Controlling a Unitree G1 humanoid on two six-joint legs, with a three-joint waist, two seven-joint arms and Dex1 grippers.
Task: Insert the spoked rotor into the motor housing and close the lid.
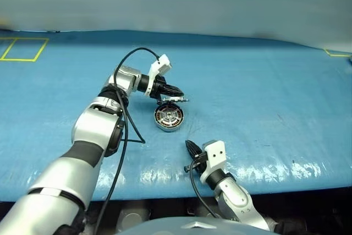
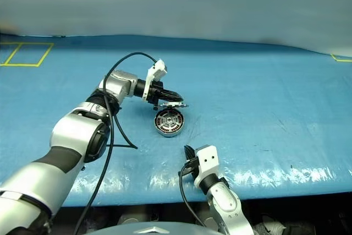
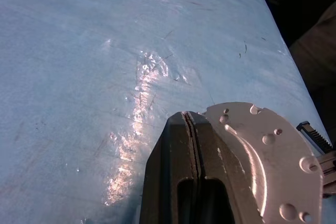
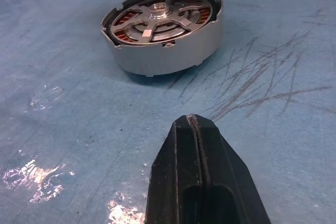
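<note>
The motor housing [image 1: 168,118] is a silver cup standing on the blue table [image 1: 264,97]. Inside it sits the spoked rotor [image 4: 157,19], with copper windings showing between the spokes. My left gripper [image 1: 179,93] hovers just behind the housing, fingers pressed together. The lid [image 3: 262,161], a flat silver disc with small holes, sticks out steeply tilted beside the fingertips [image 3: 178,129], off the table over the housing's far rim [image 1: 172,100]. My right gripper [image 4: 191,120] is shut and empty, low near the table's front edge [image 1: 190,147], pointing at the housing.
Yellow tape marks [image 1: 22,49] lie at the table's far left and another [image 1: 336,53] at the far right. A black cable [image 1: 135,136] from the left arm loops onto the cloth left of the housing. The front edge [image 1: 286,188] runs close by the right gripper.
</note>
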